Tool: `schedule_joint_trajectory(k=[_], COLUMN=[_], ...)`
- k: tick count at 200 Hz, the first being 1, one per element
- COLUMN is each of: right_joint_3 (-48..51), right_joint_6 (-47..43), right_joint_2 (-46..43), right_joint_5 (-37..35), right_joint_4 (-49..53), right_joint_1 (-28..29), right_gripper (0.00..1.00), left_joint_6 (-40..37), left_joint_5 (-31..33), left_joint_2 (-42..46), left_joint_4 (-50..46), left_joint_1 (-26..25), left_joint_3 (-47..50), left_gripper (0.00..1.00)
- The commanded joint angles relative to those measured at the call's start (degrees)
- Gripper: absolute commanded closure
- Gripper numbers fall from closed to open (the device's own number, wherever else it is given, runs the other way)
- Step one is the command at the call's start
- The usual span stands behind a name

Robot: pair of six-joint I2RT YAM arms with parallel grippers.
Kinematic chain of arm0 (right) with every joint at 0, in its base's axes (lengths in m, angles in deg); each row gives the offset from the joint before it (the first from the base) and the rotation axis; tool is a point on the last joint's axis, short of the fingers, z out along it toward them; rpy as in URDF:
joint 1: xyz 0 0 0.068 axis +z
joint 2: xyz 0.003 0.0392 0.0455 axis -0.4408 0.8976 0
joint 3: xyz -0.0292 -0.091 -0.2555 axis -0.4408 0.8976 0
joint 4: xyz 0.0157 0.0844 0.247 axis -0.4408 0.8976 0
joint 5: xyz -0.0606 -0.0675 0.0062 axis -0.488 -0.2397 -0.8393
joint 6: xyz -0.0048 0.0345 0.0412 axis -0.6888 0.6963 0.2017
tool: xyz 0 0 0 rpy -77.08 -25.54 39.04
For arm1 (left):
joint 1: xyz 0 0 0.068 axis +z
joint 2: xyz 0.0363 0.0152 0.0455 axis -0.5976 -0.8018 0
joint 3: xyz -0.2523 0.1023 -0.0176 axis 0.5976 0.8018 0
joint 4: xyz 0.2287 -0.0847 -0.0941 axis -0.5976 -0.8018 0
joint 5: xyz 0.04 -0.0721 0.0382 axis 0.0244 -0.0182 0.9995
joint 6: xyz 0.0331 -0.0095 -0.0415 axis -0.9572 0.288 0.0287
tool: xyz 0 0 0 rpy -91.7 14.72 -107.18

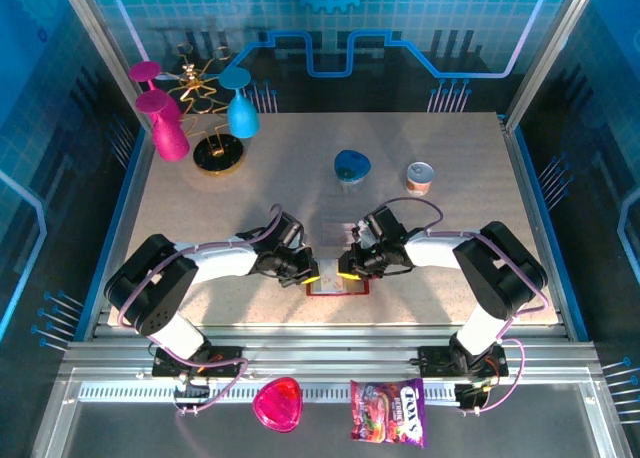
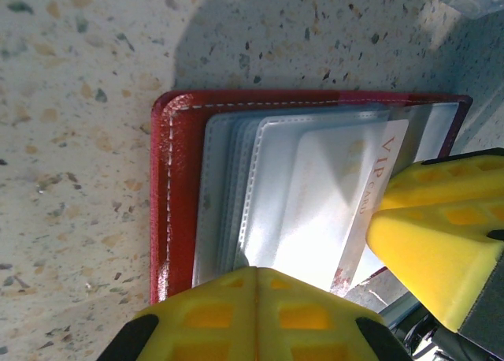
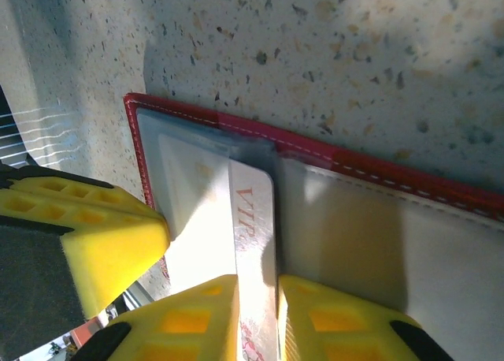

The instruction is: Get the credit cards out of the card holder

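Note:
The dark red card holder (image 1: 337, 289) lies open on the speckled table between both grippers, its clear sleeves fanned out (image 2: 177, 180) (image 3: 378, 176). A pale credit card (image 3: 253, 219) printed "VIP" sticks partly out of a sleeve (image 2: 390, 160). My right gripper (image 1: 350, 271) (image 3: 257, 298) has a yellow finger on either side of that card, with a thin shadowed gap left on one side. My left gripper (image 1: 308, 275) (image 2: 256, 278) is shut, its tips resting on the near edge of the sleeves. The right gripper's fingers (image 2: 441, 219) reach in from the right in the left wrist view.
A blue dish (image 1: 351, 165) and a small can (image 1: 419, 178) stand further back. A stand with pink and blue glasses (image 1: 200, 108) is at the back left. A pink heart dish (image 1: 277, 403) and a candy bag (image 1: 388, 411) lie in front of the arm bases.

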Motion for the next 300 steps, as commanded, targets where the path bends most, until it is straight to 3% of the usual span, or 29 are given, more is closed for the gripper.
schedule_joint_trajectory(k=[1, 116, 300], right_joint_3=[1.0, 2.7, 1.2], right_joint_6=[0.8, -0.2, -8.1], right_joint_2=[0.3, -3.3, -10.1], right_joint_5=[1.4, -0.3, -4.0], right_joint_4=[-1.3, 0.1, 14.3], right_joint_1=[-0.7, -1.7, -5.7], right_gripper=[0.81, 0.92, 0.94], left_joint_6=[-1.2, -1.1, -1.7], left_joint_5=[1.5, 1.9, 1.2], left_joint_2=[-0.6, -0.1, -1.3], left_joint_4=[-2.7, -3.2, -3.2], left_joint_1=[-0.5, -0.5, -0.5], left_joint_3=[-0.7, -0.9, -2.5], left_gripper=[0.94, 0.95, 0.95])
